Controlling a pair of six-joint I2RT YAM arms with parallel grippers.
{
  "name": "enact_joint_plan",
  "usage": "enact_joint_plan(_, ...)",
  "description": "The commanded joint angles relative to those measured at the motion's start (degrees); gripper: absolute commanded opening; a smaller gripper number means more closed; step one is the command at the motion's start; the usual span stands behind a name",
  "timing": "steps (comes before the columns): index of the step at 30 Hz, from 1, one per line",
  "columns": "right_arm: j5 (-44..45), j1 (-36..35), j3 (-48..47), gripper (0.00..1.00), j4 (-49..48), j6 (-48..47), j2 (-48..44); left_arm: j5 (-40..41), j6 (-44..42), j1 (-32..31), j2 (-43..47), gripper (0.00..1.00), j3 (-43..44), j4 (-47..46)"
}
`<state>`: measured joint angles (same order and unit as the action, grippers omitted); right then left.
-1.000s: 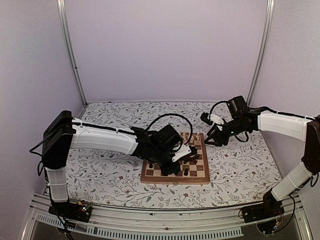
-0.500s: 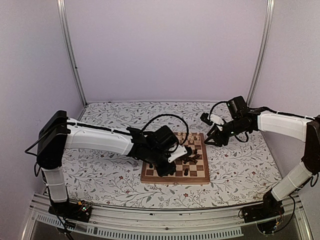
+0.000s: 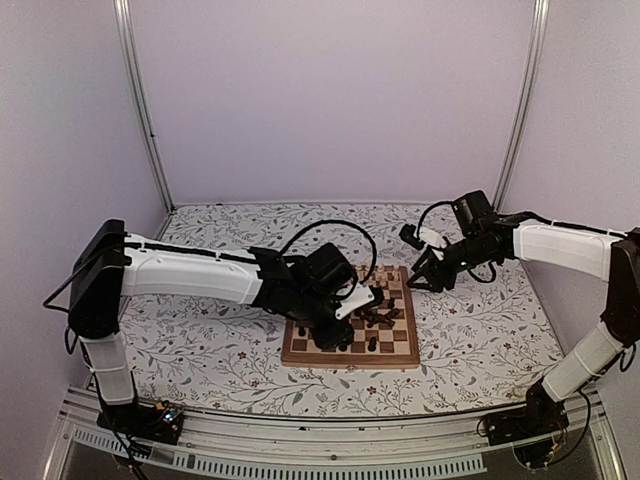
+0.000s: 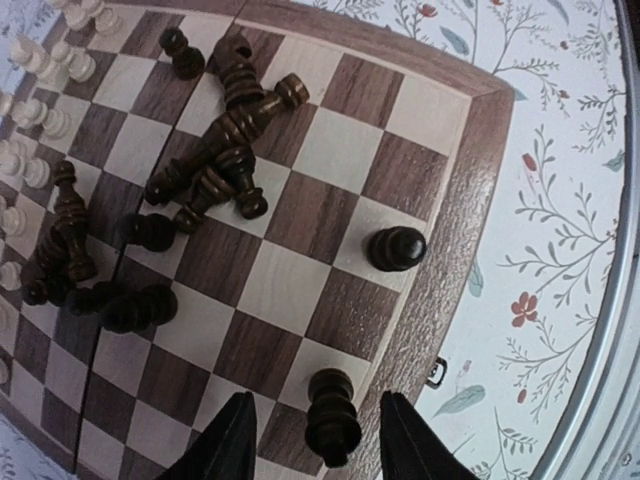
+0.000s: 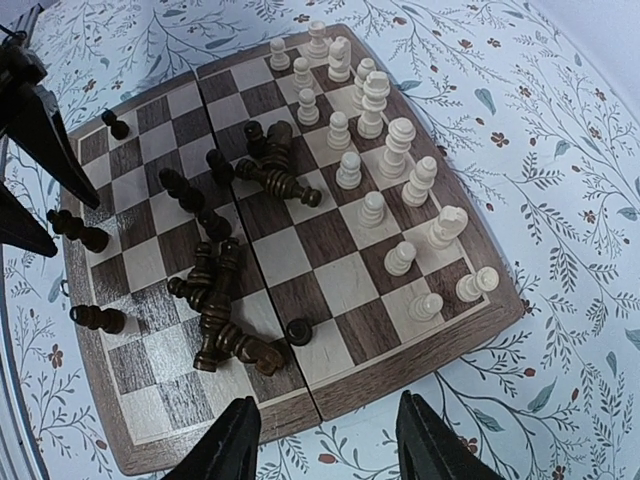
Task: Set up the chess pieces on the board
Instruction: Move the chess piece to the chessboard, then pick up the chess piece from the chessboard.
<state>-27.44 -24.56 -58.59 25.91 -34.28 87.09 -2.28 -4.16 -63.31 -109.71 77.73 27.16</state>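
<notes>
From above, the left arm (image 3: 200, 275) reaches low across the board (image 3: 400, 352), with the left gripper (image 3: 372, 298) over the squares by the near edge. The right gripper (image 3: 422, 277) hangs just beside the far right corner.

The left wrist view shows that its fingers (image 4: 238, 445) are spread. One standing dark piece (image 4: 332, 430) is between them, touching neither, in the edge row.

In the right wrist view the fingers (image 5: 232, 447) are spread and hold nothing. The pale pieces (image 5: 385, 160) stand in two rows and the dark pieces (image 5: 225, 310) lie in heaps.

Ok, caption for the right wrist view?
Pale pieces stand in two rows along one board edge; dark pieces lie mostly toppled mid-board.
</notes>
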Motion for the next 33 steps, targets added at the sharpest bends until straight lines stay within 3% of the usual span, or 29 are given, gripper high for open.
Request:
enact_joint_plan(1, -1.6, 0.5, -4.2, 0.49, 1.2, 0.5, 1.9, 2.0, -2.8, 0.4, 6.7, 0.48, 5.2, 4.4)
enact_joint_plan(6, -0.3, 0.4, -8.0, 0.48, 2.7, -0.2, 7.2, 8.2, -3.2, 3.3, 11.9, 0.51, 8.0, 3.6)
enact_joint_plan(11, 1.2, -0.1, -11.9, 0.44, 3.6, 0.1, 12.6, 15.3, -0.1, 8.4, 16.2, 0.54, 2.4, -10.0)
enact_joint_plan(18, -0.9, -3.4, -11.7, 0.43, 6.7, -2.0, 12.7, 9.5, 3.0, 15.8, 19.9, 0.55, -7.6, -20.9)
enact_joint_plan(33, 6.8, -7.9, -14.8, 0.45, 7.2, -0.6, 19.7, 8.8, 2.4, 16.8, 23.8, 0.56, -10.1, -20.8)
